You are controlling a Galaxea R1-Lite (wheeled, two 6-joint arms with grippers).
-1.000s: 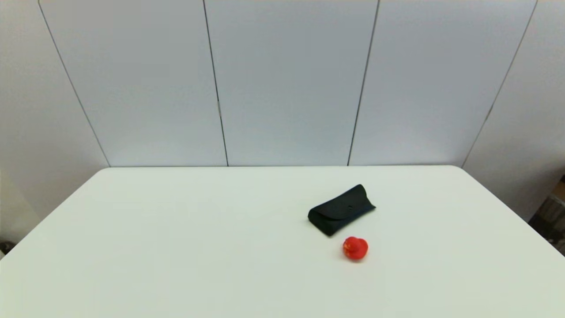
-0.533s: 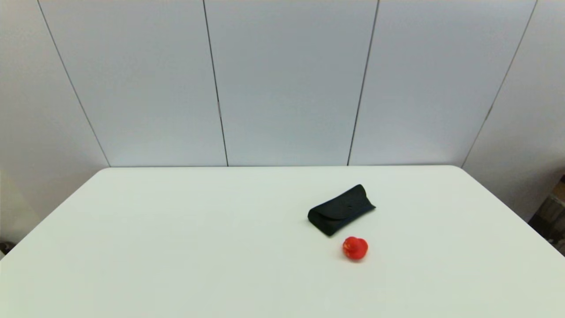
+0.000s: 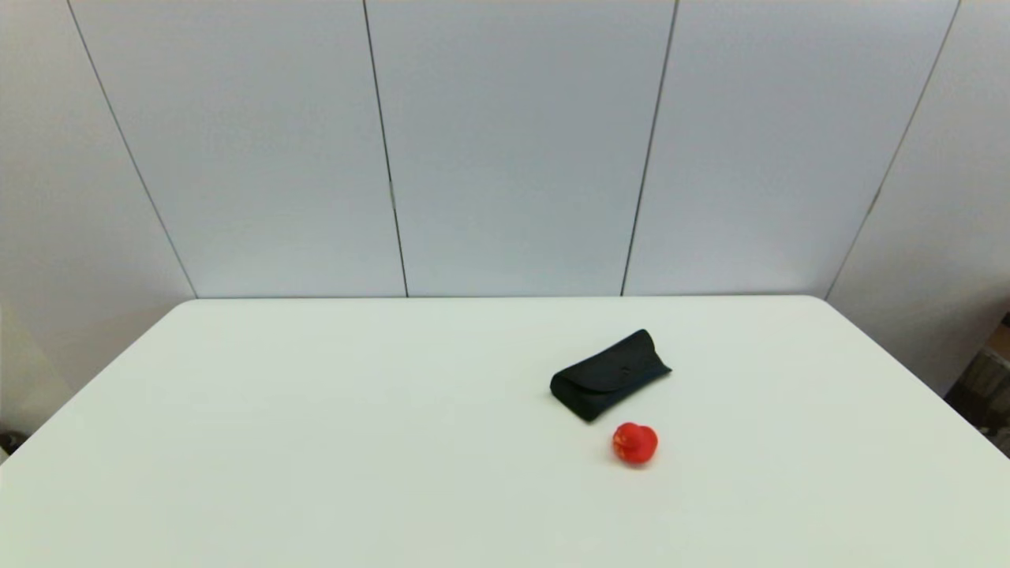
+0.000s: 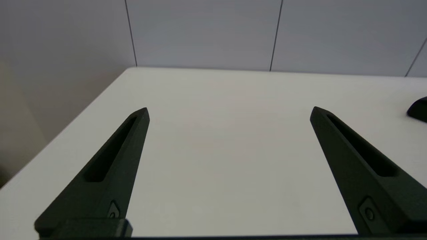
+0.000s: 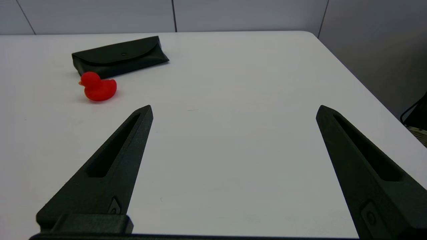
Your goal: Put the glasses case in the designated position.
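Two grippers, left (image 4: 228,111) and right (image 5: 234,110), both wide, empty; case (image 3: 610,375) nearer right, long axis slanting across tabletop (image 3: 316,442).

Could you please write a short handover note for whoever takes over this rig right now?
Left gripper: open, empty, over bare tabletop on the left side, out of the head view.
Right gripper: open, empty, short of the objects, also out of the head view.
The black soft oblong glasses case lies flat on the white table, right of centre, flap closed. The small red rubber duck toy sits just in front of it, apart from it.
Done: nothing; the case is untouched.
Left: grasp the case, probably with the right gripper since it is nearer, avoid the duck, and place it at the designated spot, which is unmarked.
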